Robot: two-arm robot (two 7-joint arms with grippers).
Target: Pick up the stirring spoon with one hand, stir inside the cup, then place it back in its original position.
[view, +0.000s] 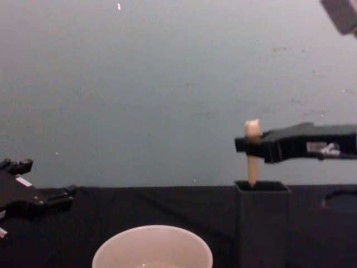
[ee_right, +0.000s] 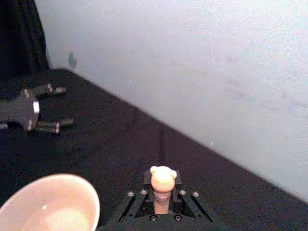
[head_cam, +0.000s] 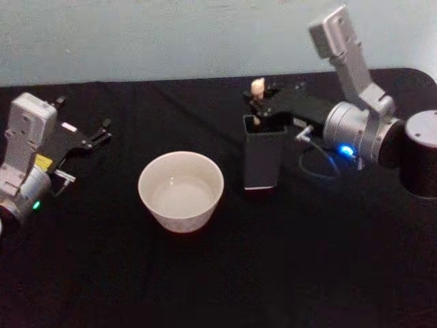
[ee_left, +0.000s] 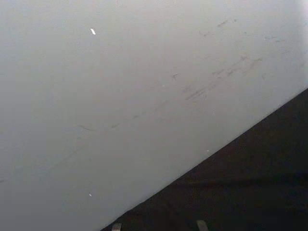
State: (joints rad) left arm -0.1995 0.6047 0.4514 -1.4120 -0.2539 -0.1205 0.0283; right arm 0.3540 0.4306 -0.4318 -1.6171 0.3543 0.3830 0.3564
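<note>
The stirring spoon (head_cam: 257, 87) stands upright in the dark grey square holder (head_cam: 263, 160), its original position. Only the beige handle and animal head (view: 252, 129) show; the bowl is hidden inside the holder (view: 263, 223). My right gripper (head_cam: 263, 104) reaches in from the right just above the holder's rim and is shut on the handle (ee_right: 162, 180) below the head. The wide cream-white cup (head_cam: 181, 191) sits to the holder's left, apart from it. My left gripper (head_cam: 104, 132) rests open at the far left, well away from the cup.
A black cloth (head_cam: 218, 287) covers the table and a pale wall (head_cam: 171, 34) rises right behind it. The dark cylinder (head_cam: 420, 154) at the right edge is part of my right arm, with a cable (head_cam: 317, 167) hanging from that arm beside the holder. In front of the cup lies bare cloth.
</note>
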